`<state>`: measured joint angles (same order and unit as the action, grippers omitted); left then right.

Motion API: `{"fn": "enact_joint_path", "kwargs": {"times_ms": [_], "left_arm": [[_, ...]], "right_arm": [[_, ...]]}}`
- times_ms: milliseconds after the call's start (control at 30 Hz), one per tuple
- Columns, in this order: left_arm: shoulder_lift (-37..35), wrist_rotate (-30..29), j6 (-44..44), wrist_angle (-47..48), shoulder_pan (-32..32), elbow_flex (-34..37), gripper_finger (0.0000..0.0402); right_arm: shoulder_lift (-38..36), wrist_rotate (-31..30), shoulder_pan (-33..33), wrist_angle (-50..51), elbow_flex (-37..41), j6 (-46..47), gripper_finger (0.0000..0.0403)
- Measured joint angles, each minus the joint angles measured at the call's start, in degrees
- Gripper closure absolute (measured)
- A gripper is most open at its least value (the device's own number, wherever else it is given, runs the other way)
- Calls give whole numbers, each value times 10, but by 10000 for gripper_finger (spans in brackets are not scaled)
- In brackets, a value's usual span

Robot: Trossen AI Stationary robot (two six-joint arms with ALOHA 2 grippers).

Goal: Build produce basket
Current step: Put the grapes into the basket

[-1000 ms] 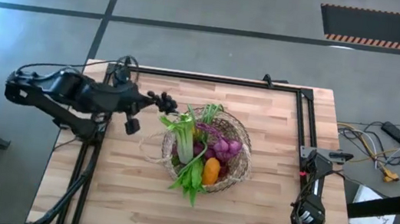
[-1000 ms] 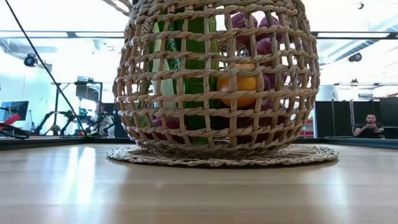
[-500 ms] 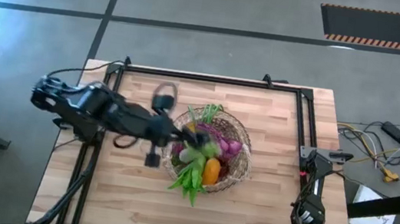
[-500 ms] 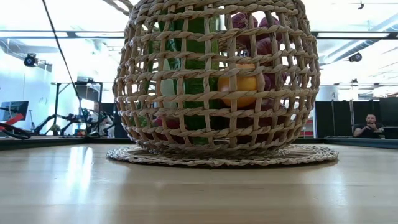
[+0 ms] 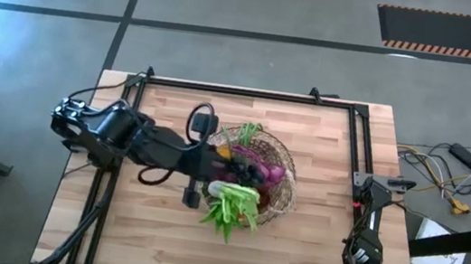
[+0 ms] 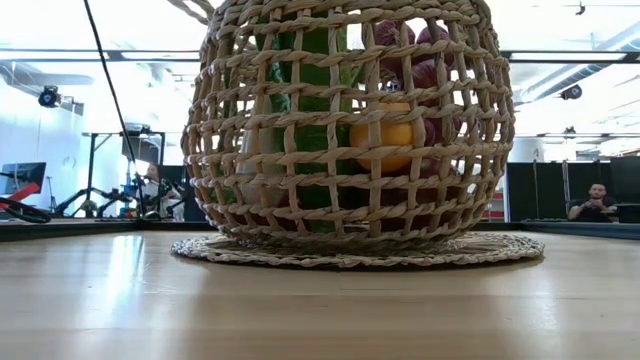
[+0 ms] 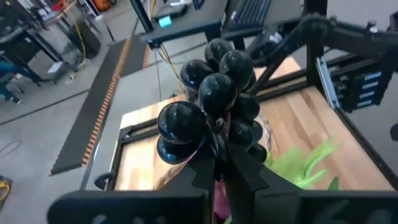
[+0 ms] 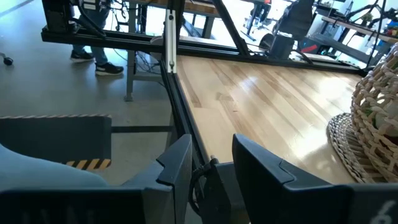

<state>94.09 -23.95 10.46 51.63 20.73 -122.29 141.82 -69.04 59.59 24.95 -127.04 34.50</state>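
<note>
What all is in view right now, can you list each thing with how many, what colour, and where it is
basket: one, pale tan wicker, middle of the table
table: one, light wood with a dark frame
dark grapes: one bunch, black, held in the left gripper above the basket
leek: one, white and green, in the basket with leaves hanging over the near rim
purple bunches: cannot count, purple and pink-red, in the basket
orange piece: one, orange, inside the basket
cables: several, yellow and dark, on the floor right of the table
person: one, far in the room behind
left gripper: shut on the grapes
right gripper: partly open, parked at the table's right edge
</note>
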Motion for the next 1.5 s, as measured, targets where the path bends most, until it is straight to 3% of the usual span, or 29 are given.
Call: {"fn": "enact_joint_path", "kwargs": {"times_ms": [133,300,433,733,1233,1500], "left_arm": [[-11,-12,-11,44,-1,-3,400],[-15,-71,-58,161,-20,4,400],[-13,-75,-104,217,-43,44,400],[-11,-33,-101,195,-64,197,400],[-14,-17,-85,171,-55,334,400],[-12,39,-86,112,-45,369,398]], "right_arm": [[0,0,0,0,0,0,294],[0,0,0,0,3,5,294],[0,1,0,0,7,19,294],[0,1,0,0,10,24,294],[0,1,0,0,10,21,294],[0,1,0,0,10,20,294]]}}
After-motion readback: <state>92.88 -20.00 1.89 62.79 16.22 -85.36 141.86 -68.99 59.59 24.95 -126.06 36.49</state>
